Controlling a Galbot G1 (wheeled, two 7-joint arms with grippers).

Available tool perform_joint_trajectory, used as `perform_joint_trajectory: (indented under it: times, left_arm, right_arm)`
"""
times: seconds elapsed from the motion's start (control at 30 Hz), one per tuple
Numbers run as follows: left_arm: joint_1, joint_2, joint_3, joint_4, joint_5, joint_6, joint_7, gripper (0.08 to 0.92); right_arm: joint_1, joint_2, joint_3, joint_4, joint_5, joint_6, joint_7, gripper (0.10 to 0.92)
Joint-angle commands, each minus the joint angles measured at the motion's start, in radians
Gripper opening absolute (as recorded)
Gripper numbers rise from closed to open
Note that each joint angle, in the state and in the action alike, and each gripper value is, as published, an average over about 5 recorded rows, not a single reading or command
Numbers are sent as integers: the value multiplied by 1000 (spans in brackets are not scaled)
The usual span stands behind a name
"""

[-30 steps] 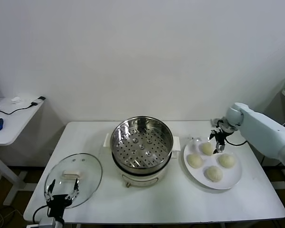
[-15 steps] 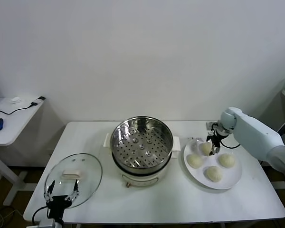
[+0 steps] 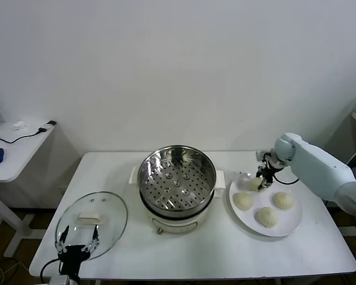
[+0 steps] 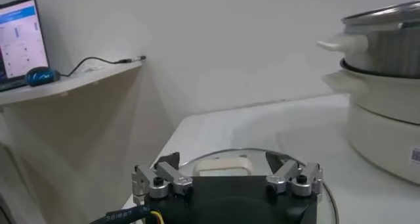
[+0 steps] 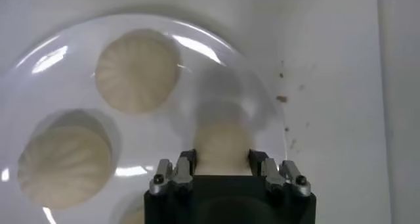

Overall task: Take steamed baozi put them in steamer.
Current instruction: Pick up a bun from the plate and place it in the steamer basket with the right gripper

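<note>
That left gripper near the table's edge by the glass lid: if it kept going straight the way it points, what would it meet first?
Most likely the glass lid: the open left gripper points straight at its white handle. The steamer sits farther off to one side. Depth is hard to judge.

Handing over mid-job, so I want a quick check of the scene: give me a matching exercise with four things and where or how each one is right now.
Things:
1. right gripper
2. left gripper
3. steamer
4. glass lid

States:
A. no buns inside, only the bare perforated tray
B. open, low at the table's near left edge
C. flat on the table, left of the steamer
D. shut on a bun over the plate

Pairs: 1-D, 2-B, 3-A, 4-C
</note>
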Motion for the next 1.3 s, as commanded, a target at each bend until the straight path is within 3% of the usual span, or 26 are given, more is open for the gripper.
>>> perform_joint_trajectory:
  times: [0.03,0.37,0.53,0.67,0.83,1.3]
  left_arm:
    - [1,4,1,-3,3,-2,0,823]
    - [1,-1,21,-23,17,2,1,823]
    - [4,-7,31,-30,25,4,3,823]
    - [13,-10,29,-42,28,5,2,823]
    - [25,-14,27,-57,31,7,0,823]
    - [24,-31,25,-56,40,12,-4,823]
  right_arm:
    - [400,-35,-263,293,181,29,-26,551]
    - [723,171,-431,653,293,226,62,551]
    - [647,256,-473,737,129,385,166,551]
    - [551,264,-479,675,-119,557,216,551]
    - [406,270,-424,486,-337,717,224,551]
    - [238,321,-313,250,-440,787,246,551]
